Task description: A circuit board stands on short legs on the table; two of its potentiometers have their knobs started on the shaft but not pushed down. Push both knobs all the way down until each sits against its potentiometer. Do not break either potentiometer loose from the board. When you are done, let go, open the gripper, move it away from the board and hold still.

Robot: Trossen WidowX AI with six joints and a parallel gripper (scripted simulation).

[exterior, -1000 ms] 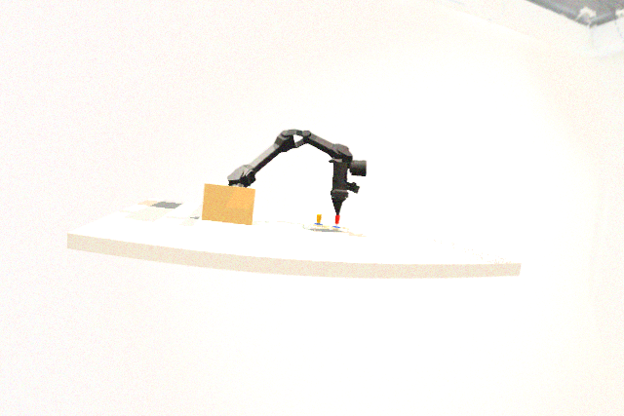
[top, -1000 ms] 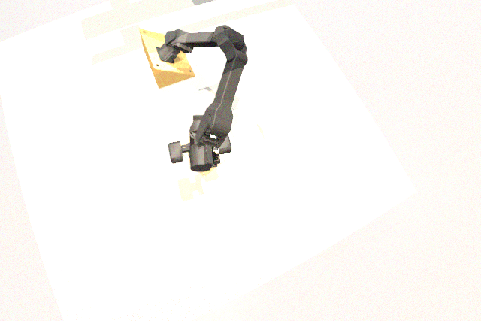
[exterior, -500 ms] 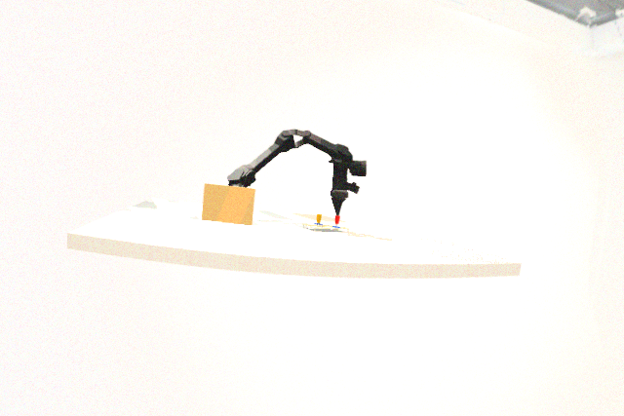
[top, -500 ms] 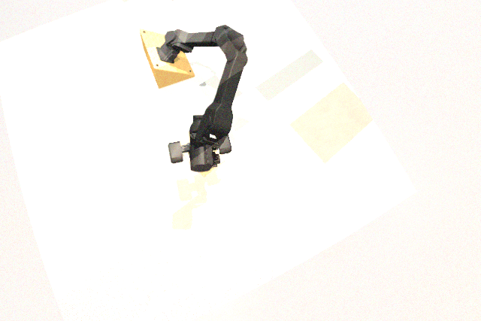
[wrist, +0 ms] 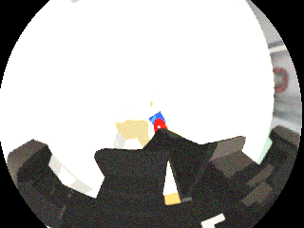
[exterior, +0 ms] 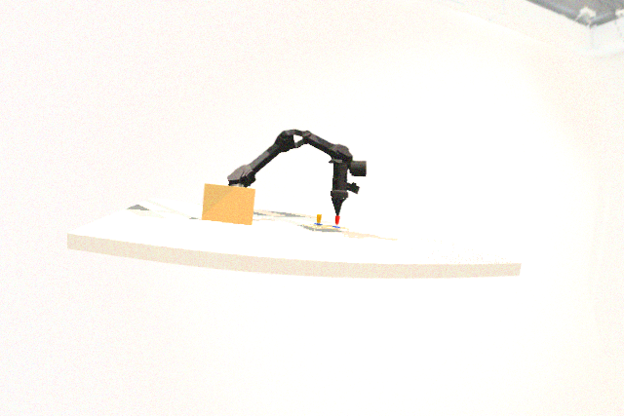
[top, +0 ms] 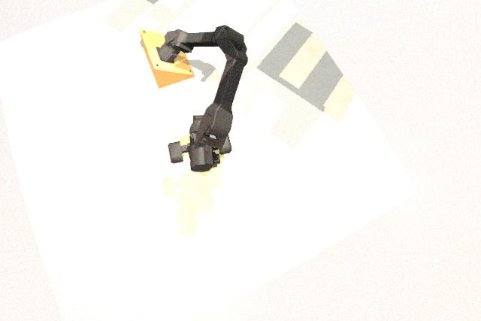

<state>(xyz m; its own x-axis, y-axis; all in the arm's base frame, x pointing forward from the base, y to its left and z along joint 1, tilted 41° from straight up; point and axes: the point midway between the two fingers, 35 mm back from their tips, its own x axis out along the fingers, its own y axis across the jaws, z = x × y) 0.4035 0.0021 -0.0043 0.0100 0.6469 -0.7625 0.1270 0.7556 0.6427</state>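
Note:
The circuit board (exterior: 325, 229) is a pale, low plate on the table, mostly hidden under the arm in the top view. A red knob (exterior: 336, 220) (wrist: 160, 124) stands upright over a blue potentiometer (exterior: 336, 226) (wrist: 156, 117). An orange-yellow knob (exterior: 319, 218) stands upright over a second blue potentiometer (exterior: 318, 224), to the left in the exterior view. My gripper (exterior: 337, 214) (wrist: 163, 131) is shut with nothing between its fingers. It points straight down, its tips at the top of the red knob. Any gap below either knob is too small to tell.
The arm's base stands on an orange wedge-shaped block (top: 170, 78) (exterior: 227, 205) at the far side of the board from the wrist camera's housing. Pale and grey light patches and shadows lie across the table (exterior: 302, 260).

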